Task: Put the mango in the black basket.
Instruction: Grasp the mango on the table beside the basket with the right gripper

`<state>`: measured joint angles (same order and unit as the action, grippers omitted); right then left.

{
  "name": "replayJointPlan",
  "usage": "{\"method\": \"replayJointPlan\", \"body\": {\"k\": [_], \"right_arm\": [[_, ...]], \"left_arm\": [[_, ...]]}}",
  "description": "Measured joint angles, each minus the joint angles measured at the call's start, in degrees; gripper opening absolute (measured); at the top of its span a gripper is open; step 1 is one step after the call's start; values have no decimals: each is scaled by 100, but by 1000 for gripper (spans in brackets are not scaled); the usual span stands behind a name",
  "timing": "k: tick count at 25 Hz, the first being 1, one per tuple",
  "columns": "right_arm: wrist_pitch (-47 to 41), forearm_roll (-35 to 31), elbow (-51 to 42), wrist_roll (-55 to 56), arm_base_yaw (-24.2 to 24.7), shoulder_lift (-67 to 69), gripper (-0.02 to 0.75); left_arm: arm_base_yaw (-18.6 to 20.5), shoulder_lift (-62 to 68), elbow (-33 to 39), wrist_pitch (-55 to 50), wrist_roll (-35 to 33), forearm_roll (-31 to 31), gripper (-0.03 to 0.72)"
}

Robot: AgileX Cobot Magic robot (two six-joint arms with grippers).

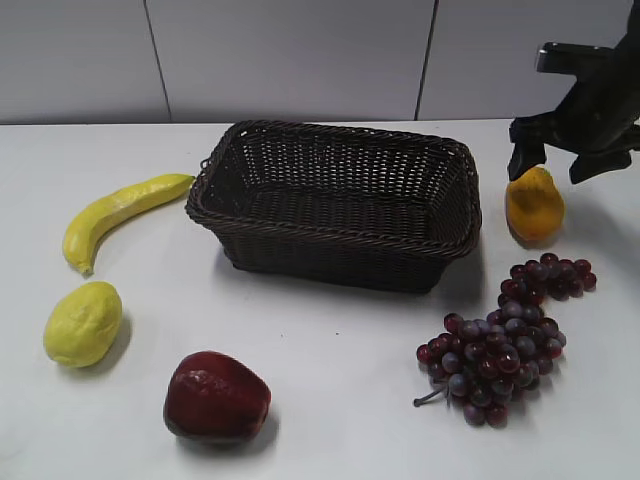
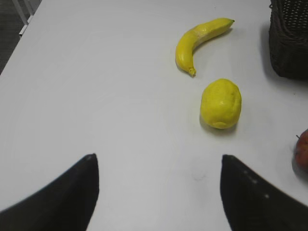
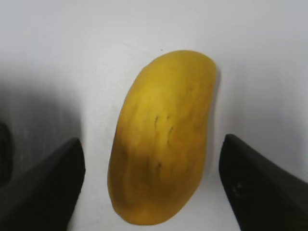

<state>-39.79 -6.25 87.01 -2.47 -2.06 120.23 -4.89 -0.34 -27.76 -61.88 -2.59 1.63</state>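
Observation:
The orange-yellow mango (image 1: 534,207) lies on the white table to the right of the black basket (image 1: 340,245), which is empty. My right gripper (image 1: 557,165) hangs just above the mango, open, one finger on each side and apart from it. In the right wrist view the mango (image 3: 161,139) lies between the open fingers (image 3: 152,144), not touched. My left gripper (image 2: 157,161) is open and empty over bare table; it does not show in the exterior view. A corner of the basket (image 2: 290,41) shows in the left wrist view.
A banana (image 1: 115,212) and a lemon (image 1: 83,322) lie left of the basket, also in the left wrist view as banana (image 2: 197,41) and lemon (image 2: 221,103). A dark red apple (image 1: 216,397) sits front-centre. Purple grapes (image 1: 505,345) lie just in front of the mango.

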Motion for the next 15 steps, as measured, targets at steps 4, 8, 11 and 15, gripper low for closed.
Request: {"method": "replayJointPlan", "body": {"k": [4, 8, 11, 15], "right_arm": [[5, 4, 93, 24, 0, 331, 671], [5, 4, 100, 36, 0, 565, 661], [6, 4, 139, 38, 0, 683, 619], [-190, 4, 363, 38, 0, 726, 585]], "left_arm": [[0, 0, 0, 0, 0, 0, 589], [0, 0, 0, 0, 0, 0, 589], [0, 0, 0, 0, 0, 0, 589], [0, 0, 0, 0, 0, 0, 589]]}}
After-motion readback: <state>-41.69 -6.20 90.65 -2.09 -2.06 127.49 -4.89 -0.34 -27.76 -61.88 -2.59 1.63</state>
